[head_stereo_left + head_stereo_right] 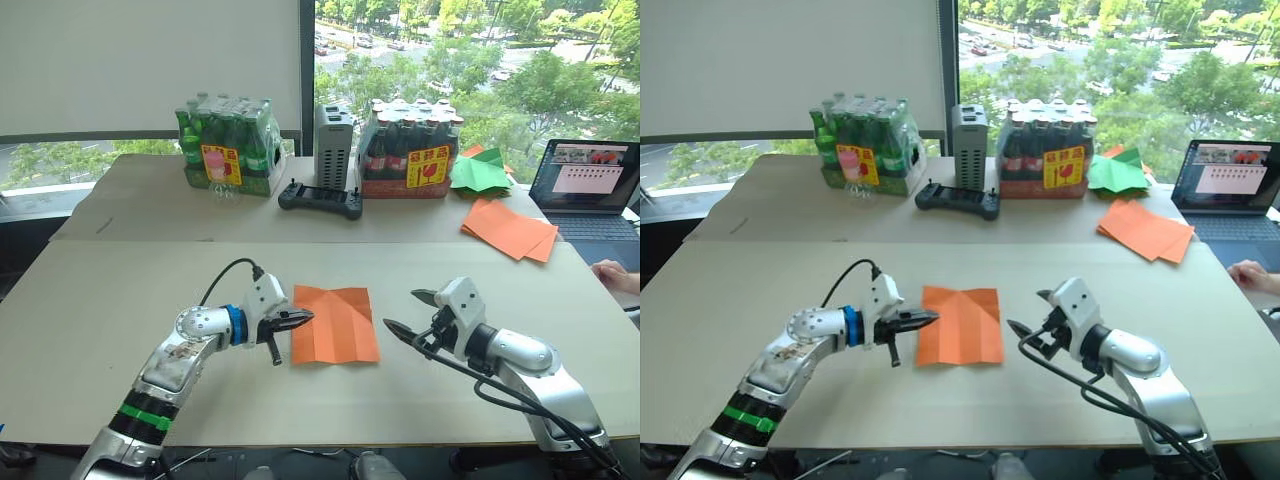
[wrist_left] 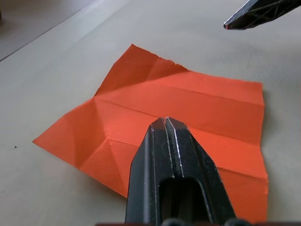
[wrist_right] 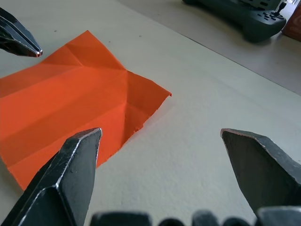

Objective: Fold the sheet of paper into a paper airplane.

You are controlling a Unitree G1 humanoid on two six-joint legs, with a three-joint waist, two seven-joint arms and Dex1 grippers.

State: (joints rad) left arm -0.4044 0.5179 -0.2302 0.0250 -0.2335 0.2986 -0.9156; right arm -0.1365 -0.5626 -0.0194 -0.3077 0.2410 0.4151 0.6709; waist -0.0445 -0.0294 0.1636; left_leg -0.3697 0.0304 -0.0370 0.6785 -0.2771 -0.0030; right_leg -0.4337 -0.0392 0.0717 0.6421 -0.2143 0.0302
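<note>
The sheet of paper [image 1: 335, 325] is orange, rectangular and marked with crease lines. It lies flat and opened out on the near table; a paper airplane is out of view. My left gripper [image 1: 303, 318] is shut, its tip over the sheet's left edge, with nothing seen between the fingers [image 2: 165, 141]. My right gripper [image 1: 402, 310] is open just to the right of the sheet, apart from it. In the right wrist view the sheet [image 3: 70, 99] lies ahead of the spread fingers [image 3: 75, 160].
On the far table stand two shrink-wrapped bottle packs [image 1: 228, 145] [image 1: 412, 150], a grey box [image 1: 333, 145] and a black controller [image 1: 320, 198]. A stack of orange sheets [image 1: 510, 228], a green paper shape [image 1: 480, 172] and a laptop [image 1: 585, 180] sit at right. A person's hand [image 1: 615, 275] rests at the right edge.
</note>
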